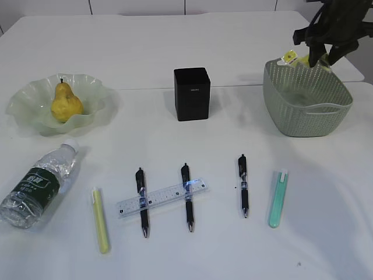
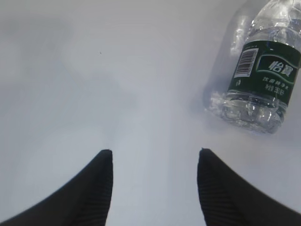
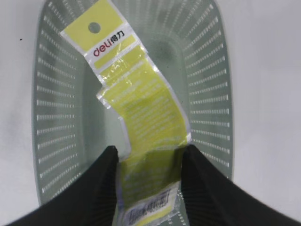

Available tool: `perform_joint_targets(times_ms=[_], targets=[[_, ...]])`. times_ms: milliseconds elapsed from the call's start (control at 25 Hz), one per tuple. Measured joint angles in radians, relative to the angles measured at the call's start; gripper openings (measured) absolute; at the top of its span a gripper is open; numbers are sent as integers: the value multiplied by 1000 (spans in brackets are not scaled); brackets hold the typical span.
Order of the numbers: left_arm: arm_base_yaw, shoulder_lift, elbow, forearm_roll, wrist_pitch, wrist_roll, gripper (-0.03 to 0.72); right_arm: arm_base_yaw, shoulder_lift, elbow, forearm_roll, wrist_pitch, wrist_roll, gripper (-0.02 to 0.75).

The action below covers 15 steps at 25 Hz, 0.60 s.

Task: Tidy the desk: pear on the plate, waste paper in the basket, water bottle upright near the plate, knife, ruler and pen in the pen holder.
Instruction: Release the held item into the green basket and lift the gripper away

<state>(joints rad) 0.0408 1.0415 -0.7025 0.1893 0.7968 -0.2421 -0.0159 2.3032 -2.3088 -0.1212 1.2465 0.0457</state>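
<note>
Your right jaws (image 3: 148,183) are clamped on the waste paper (image 3: 136,108), holding it above the basket (image 1: 306,99) at two o'clock on the tabletop (image 1: 233,245). Your left jaws (image 2: 155,188) stand about half open, holding nothing, over bare tabletop; the water bottle (image 2: 261,75) lies on its side at their one o'clock. The pear (image 1: 65,102) sits on the plate (image 1: 23,108) at ten o'clock.

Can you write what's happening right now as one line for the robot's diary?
right gripper: holds waste paper over basket | left gripper: open, empty | bottle: lying
</note>
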Motion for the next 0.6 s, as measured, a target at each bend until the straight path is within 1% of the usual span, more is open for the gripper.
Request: perform_joint_targets(times_ms=[360, 600], targets=[[0, 0, 0, 6, -3, 0, 401, 0, 0, 0, 0, -14, 4, 352], [0, 0, 0, 9, -29, 0, 401, 2, 0, 0, 30, -14, 6, 352]])
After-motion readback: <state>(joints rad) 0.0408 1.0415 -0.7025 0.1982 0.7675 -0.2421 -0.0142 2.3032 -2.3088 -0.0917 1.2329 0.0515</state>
